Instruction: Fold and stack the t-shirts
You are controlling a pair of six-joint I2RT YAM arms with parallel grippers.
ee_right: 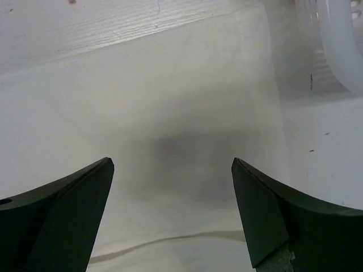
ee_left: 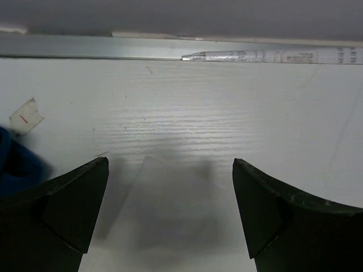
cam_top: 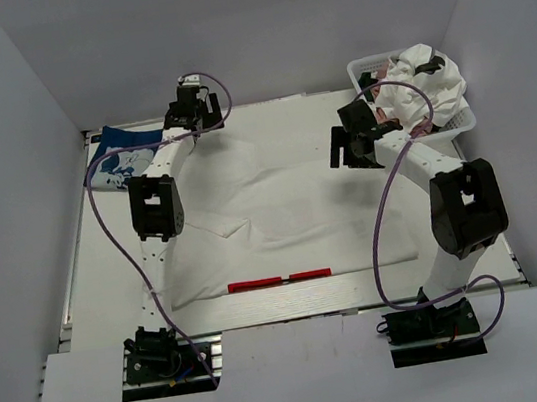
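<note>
Hovering over the large white t-shirt, spread flat.
Jaws apart, empty: left gripper near the blue t-shirt, right gripper beside the mesh basket.

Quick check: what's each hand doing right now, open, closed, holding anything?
Left hand: open, holding nothing.
Right hand: open, holding nothing.

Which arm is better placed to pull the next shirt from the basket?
Right, probably: its open tool is just beside the basket, while the left tool is at the far left by the blue tee.
</note>
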